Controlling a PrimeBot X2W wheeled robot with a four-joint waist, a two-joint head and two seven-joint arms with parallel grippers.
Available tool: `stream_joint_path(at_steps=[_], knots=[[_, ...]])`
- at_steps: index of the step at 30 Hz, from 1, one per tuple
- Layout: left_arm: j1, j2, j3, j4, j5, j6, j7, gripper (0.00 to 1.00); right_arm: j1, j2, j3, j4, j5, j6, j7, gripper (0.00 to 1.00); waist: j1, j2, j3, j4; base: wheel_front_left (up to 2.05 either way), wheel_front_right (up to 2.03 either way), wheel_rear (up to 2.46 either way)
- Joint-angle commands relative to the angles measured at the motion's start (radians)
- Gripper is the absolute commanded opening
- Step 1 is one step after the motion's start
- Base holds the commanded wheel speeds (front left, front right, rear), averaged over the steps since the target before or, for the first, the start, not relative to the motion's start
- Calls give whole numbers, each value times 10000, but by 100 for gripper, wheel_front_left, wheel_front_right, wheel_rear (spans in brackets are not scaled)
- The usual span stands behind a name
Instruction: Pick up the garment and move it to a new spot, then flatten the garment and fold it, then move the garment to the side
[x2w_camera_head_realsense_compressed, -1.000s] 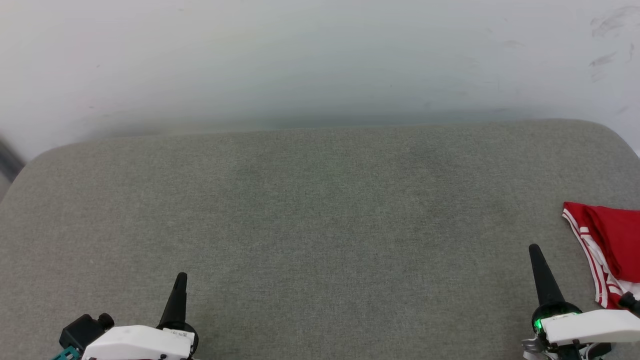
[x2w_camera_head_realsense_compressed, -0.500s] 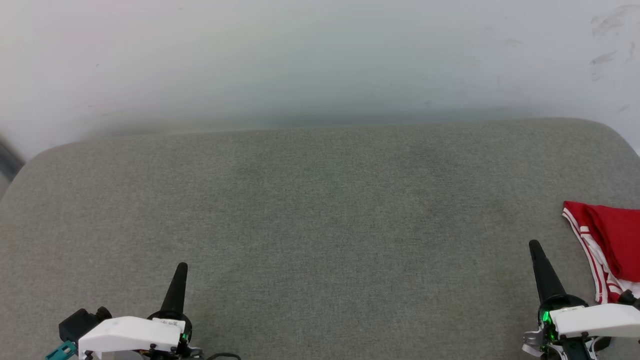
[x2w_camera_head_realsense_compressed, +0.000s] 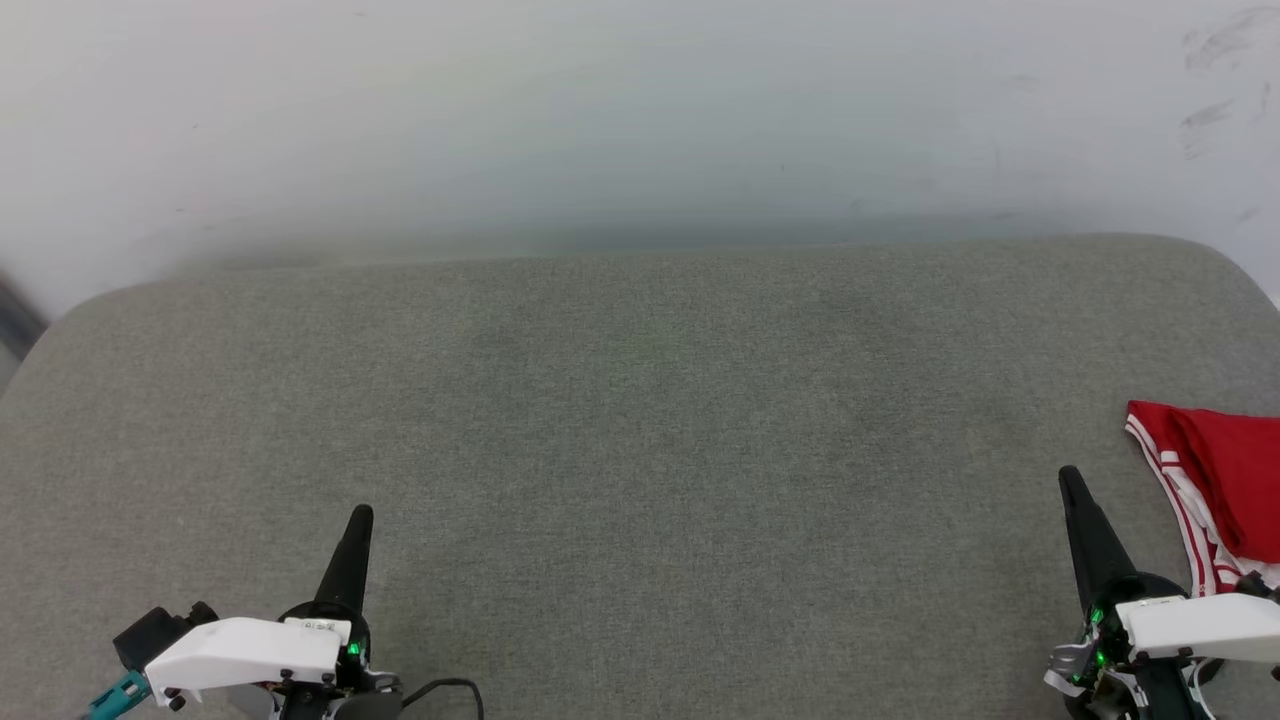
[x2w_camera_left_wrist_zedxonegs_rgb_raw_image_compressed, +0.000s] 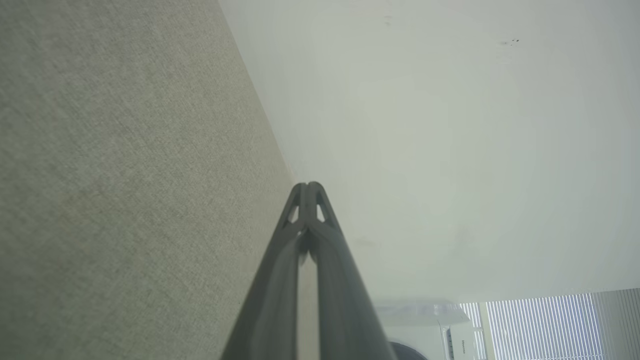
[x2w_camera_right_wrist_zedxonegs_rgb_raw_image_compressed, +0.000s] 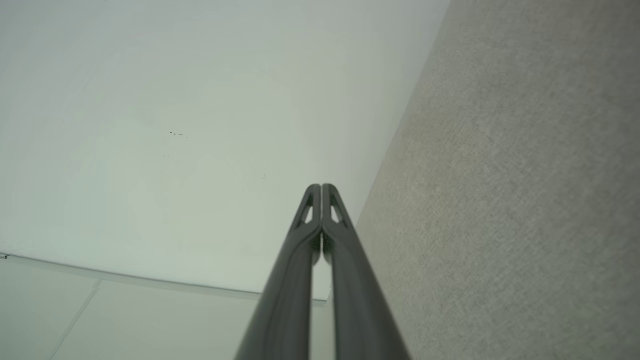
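Your red jersey garment (x2w_camera_head_realsense_compressed: 1225, 480) with white stripes lies at four o'clock on the grey fabric cushion (x2w_camera_head_realsense_compressed: 640, 420), seemingly folded and set aside. The left gripper (x2w_camera_head_realsense_compressed: 362, 514) and right gripper (x2w_camera_head_realsense_compressed: 1070, 476) are closed and empty.

Light: bright, even, diffuse. Shadows: one soft band along the base of the wall (x2w_camera_head_realsense_compressed: 640, 120). Focus: wall hazy, fabric (x2w_camera_head_realsense_compressed: 640, 420) weave sharp.
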Motion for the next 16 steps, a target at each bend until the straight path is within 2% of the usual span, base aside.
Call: stream_joint_path(at_steps=[1,16], knots=[[-170,25,50,20,-174,-91,43,0,-198,-30,-27,9,183,-2,48,0,0,0,2,0,0,0,0],[-493,-15,211,247,-1358,-280,378,0,-413,11,-141,197,1319,-2,386,0,0,0,33,-5,0,0,0]])
